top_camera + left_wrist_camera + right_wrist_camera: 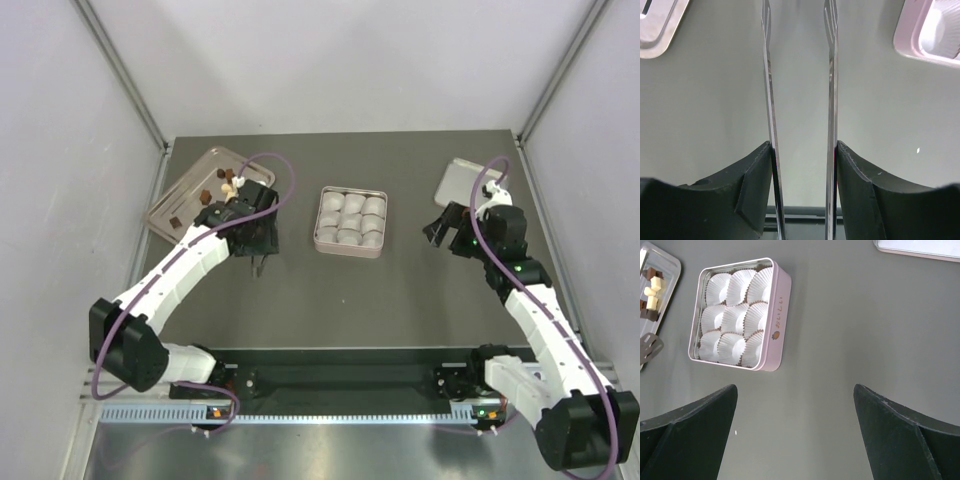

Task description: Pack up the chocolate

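Your left gripper (799, 15) is hovering between the chocolate (229, 185) tray (192, 182) and the tin (776, 315), blades slightly parted, empty; your right gripper (795, 390) is gaping, empty.

On the tabletop (350, 310), a tray (185, 190) sits far left with the chocolate (228, 182) on it. The tin (347, 252) lies at the centre, paper cups (350, 220) inside. A lid (468, 182) lies far right. The left hand (258, 262) hangs between tray and tin — the right hand (440, 232) is right of the tin, near the lid.
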{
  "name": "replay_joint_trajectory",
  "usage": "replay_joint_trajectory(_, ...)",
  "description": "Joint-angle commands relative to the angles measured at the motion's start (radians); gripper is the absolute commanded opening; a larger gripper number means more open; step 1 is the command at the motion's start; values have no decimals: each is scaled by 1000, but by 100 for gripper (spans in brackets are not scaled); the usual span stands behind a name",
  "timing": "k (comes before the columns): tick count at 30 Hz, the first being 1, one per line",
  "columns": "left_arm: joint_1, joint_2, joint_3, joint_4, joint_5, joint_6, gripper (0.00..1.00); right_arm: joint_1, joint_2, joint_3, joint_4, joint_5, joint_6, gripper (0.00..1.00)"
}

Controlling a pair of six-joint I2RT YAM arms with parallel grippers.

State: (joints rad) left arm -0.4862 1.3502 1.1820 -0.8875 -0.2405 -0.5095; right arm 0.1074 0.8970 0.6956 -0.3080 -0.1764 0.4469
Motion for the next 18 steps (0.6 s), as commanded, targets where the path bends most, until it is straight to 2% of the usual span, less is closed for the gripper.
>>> replay_joint_trajectory(1,-3,-39,34,-30,3,29,56,26,-3,64,-3,-9,7,100)
replay_joint_trajectory(4,0,-46,34,11,-19,32,56,73,35,100,-31,24,7,100)
replay_joint_trajectory(7,20,-31,65,21,-64,57,56,185,94,160,-88,113,-19,100)
replay_joint_trajectory(8,46,-13,86,25,-77,66,56,248,111,182,-98,141,-23,100)
replay_joint_trajectory(11,112,35,140,28,-83,109,56,316,106,186,-102,172,-24,100)
replay_joint_trajectory(18,251,115,215,36,-115,137,56,333,59,168,-72,189,-40,100)
